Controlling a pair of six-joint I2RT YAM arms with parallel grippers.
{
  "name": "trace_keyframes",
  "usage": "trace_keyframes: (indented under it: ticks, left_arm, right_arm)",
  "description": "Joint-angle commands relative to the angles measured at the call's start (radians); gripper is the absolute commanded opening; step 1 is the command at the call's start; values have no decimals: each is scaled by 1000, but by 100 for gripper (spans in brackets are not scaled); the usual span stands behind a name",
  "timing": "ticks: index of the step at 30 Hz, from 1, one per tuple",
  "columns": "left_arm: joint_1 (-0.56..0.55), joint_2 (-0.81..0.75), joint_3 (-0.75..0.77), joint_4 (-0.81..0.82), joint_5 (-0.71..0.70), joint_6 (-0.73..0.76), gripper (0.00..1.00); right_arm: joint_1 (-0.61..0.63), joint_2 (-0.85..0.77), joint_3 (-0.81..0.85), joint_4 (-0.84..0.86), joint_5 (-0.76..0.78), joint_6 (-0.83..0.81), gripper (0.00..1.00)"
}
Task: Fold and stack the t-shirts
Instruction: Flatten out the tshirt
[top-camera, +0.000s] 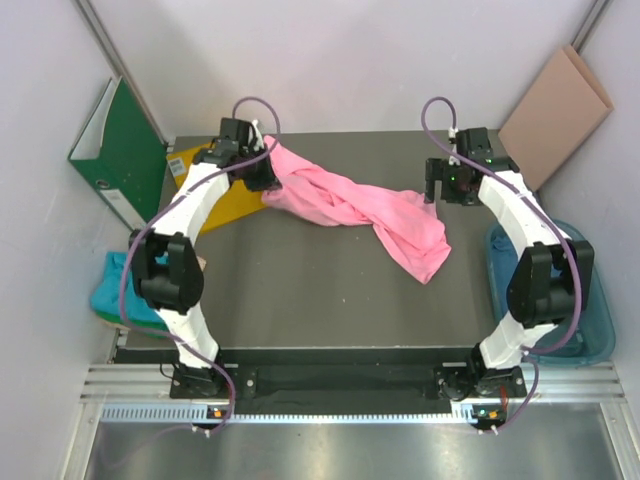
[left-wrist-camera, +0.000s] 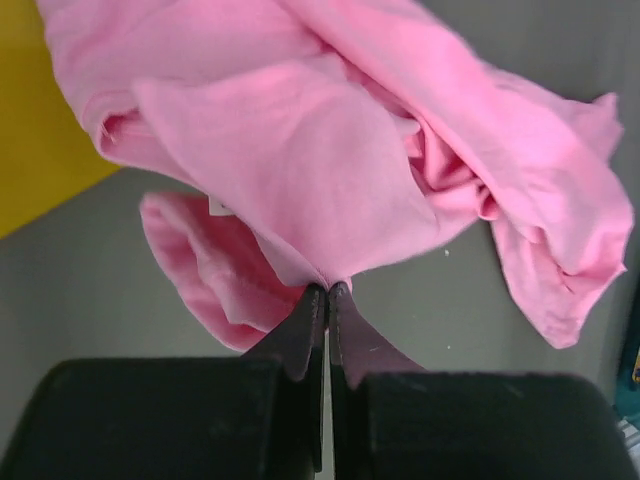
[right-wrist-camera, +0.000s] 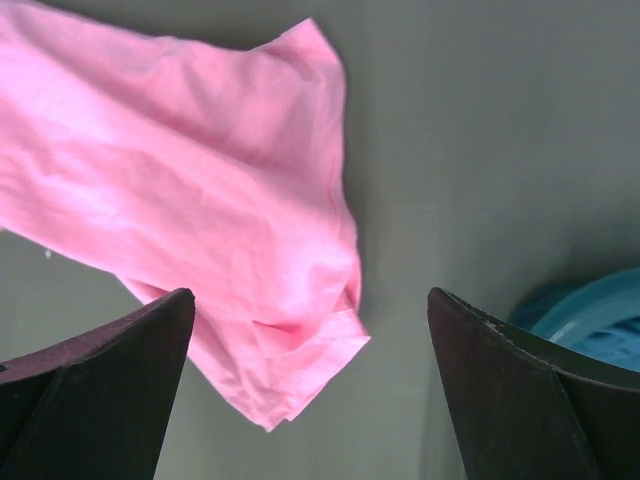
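the pink t-shirt (top-camera: 350, 205) lies twisted and rumpled across the far half of the dark table (top-camera: 300, 290), running from the far left down toward the right-middle. the left gripper (left-wrist-camera: 327, 290) has its jaws pressed together on a fold at the shirt's left end, just beside the yellow sheet (left-wrist-camera: 30, 100). the right gripper (right-wrist-camera: 310, 300) hangs above the shirt's right end with its jaws wide apart, holding nothing. 1 green binder (top-camera: 125, 150) leans against the left wall. 1 blue bin (top-camera: 600, 330) sits past the table's right edge, beside the right arm.
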Motion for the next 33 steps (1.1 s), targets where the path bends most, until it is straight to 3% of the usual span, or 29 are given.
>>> trace_keyframes:
  ticks: [1, 7, 14, 21, 22, 23, 24, 30, 33]
  left_arm:
    - [-18, -140, 61, -113, -18, 100, 0]
    - [-49, -326, -115, -163, -32, 151, 0]
    - [-66, -568, -393, -311, 0, 59, 0]
    - [-71, -688, -592, -413, 20, -16, 1]
    - [-71, -689, -609, -419, 18, -10, 31]
    - [-72, -689, -606, -428, 8, -10, 85]
    - [-72, -691, -595, -430, -1, -9, 99]
    - [-69, -671, -457, -257, -195, -16, 99]
    - [-61, -575, -399, -168, -267, -42, 99]
  right_arm:
    - [9, 67, 86, -33, -144, 22, 100]
    - [7, 159, 152, -110, -253, 42, 100]
    - [14, 248, 227, -142, -304, 60, 100]
    - [24, 320, 307, -160, -328, 70, 100]
    - [24, 332, 319, -161, -330, 70, 100]
    - [24, 338, 325, -165, -333, 68, 100]
    - [24, 343, 330, -165, -334, 68, 100]
    - [26, 351, 341, -165, -330, 60, 100]
    - [26, 345, 328, -157, -328, 62, 100]
